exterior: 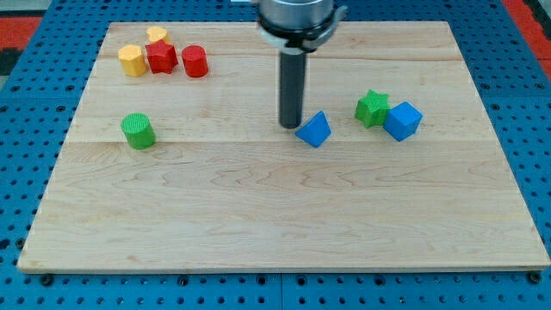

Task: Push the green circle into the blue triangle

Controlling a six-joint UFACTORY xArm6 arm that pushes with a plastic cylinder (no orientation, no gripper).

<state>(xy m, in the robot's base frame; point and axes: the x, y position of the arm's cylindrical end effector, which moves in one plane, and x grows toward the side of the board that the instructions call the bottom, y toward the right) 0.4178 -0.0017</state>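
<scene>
Tip down on the wooden surface, just beside the blue triangle on its view-left side, perhaps touching it; no pincer on this arm, only the bare rod, so nothing clenched or grasped. Green circle well apart from the blue triangle toward the view's left; green star and blue cube touching each other near the triangle's view-right. Yellow hexagon, second yellow block, red star and red cylinder clustered far to the triangle's upper view-left.
</scene>
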